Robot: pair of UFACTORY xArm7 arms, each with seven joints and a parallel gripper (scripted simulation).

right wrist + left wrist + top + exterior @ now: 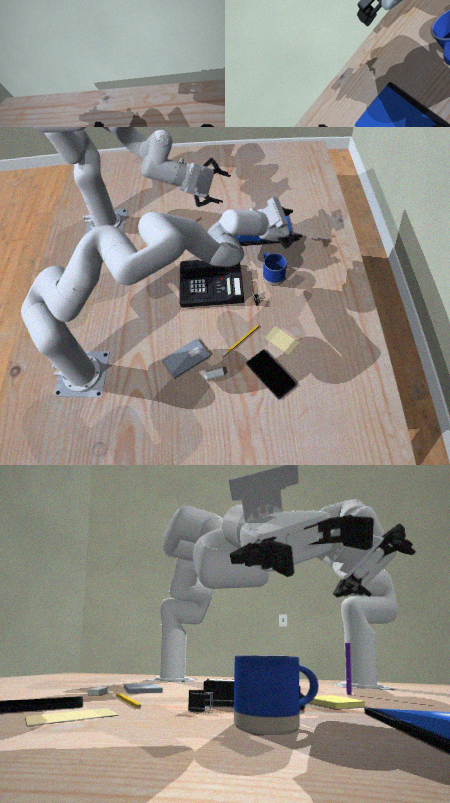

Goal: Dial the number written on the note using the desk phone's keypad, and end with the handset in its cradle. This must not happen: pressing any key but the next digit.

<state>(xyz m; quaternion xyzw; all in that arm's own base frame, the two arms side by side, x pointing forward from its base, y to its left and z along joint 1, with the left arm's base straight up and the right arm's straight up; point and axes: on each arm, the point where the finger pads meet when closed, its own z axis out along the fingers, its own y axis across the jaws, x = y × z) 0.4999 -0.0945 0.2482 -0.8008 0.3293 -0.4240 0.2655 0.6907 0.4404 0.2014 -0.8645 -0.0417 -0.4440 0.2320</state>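
The black desk phone [215, 300] [219, 688] stands mid-table, with its keypad [197, 286] facing up. A dark bar along its far side looks like the handset, but the right arm partly covers it, so I cannot tell how it is seated. A pale yellow note [281, 339] [70, 717] lies flat; no number is readable. My left gripper [226, 189] [375, 567] is open and empty, raised beyond the phone. My right gripper [296, 224] [153, 125] is open and empty above the blue folder-like object, past the phone.
A blue mug [274, 269] [267, 685] [441, 28] stands beside the phone. The blue folder-like object [383, 113] [420, 719] lies beyond it. A binder clip [257, 299], pencil [241, 340], smartphone [272, 374], grey notebook [186, 359] and eraser-like block [215, 373] lie nearer. A yellow pad [337, 702] also shows.
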